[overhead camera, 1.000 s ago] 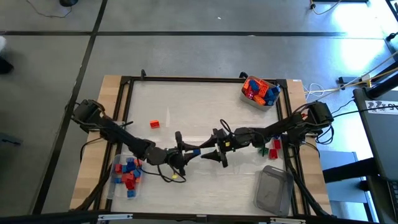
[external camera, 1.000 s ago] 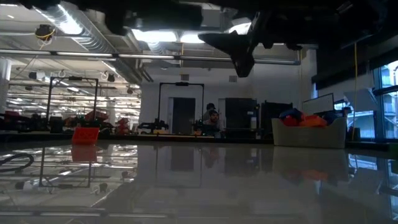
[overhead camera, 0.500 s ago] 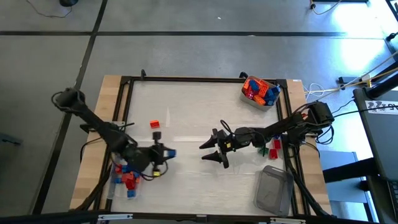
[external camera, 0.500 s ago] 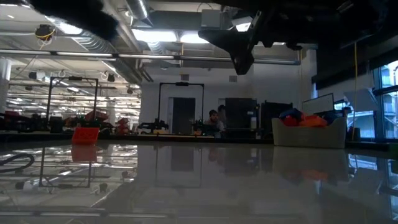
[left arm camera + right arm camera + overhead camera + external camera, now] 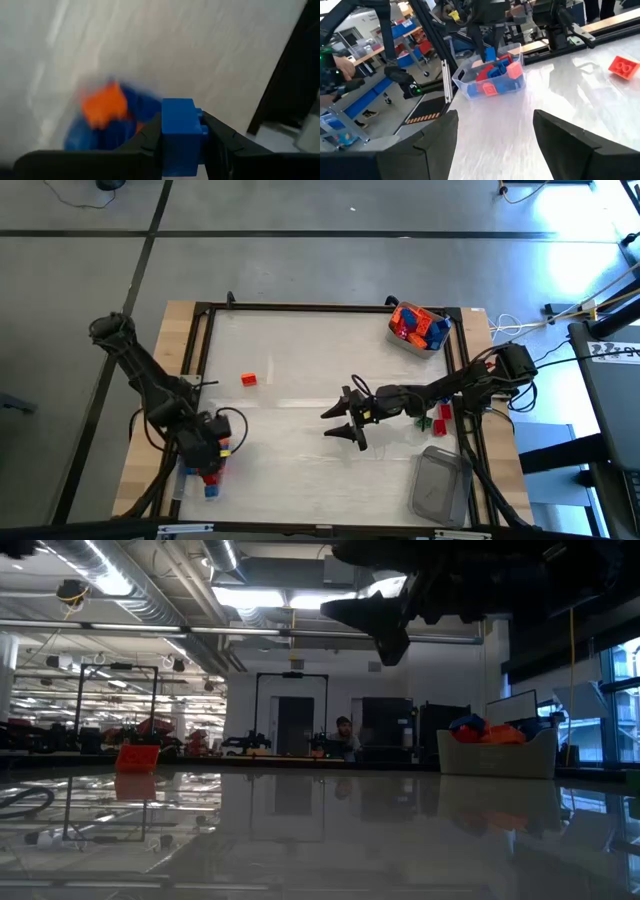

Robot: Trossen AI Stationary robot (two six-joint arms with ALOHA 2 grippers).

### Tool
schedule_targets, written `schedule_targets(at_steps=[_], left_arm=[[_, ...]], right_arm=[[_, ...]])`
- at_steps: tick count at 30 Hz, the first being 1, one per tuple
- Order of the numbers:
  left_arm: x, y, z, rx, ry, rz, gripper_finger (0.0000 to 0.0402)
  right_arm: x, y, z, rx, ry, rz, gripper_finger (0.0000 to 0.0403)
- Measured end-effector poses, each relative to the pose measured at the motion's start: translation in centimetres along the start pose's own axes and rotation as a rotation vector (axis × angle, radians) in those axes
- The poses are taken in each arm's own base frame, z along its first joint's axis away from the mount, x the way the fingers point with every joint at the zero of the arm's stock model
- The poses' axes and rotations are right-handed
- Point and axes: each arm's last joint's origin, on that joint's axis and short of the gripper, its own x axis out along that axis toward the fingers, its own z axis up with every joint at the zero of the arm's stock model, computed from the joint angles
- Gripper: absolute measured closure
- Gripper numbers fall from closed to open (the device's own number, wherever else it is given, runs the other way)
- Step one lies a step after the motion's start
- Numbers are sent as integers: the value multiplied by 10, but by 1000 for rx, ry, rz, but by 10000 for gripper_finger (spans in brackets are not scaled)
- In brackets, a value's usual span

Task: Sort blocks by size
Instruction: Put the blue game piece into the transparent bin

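A blue block point(image 5: 179, 131) was pinched in the left gripper point(image 5: 215, 448) over the tub point(image 5: 490, 77) of blocks at lower left, right gripper point(image 5: 342, 424) hung spread wide mid-table, one red block point(image 5: 248, 379) lay alone, lots of bare table point(image 5: 310, 350) around.

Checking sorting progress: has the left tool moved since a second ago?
Yes. The left tool, shut on a blue block, swung from table centre to above the left tub.

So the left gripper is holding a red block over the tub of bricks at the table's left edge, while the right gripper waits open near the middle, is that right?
Not quite: the block pinched in the left gripper is blue, not red, as the left wrist view shows. The rest holds: it hangs over the tub at the left edge, and the right gripper waits open near the middle.
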Motion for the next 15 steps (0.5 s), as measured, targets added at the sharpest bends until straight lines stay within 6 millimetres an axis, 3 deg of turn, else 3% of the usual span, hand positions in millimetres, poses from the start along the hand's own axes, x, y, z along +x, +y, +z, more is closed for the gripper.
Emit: schedule_targets(at_steps=[9, 15], left_arm=[[-3, -4, -26, -111, 74, 1, 292], [-3, -3, -28, -197, 68, 20, 255]], right_arm=[[0, -1, -3, -35, 29, -11, 146], [0, -2, -6, -48, 65, -25, 146]])
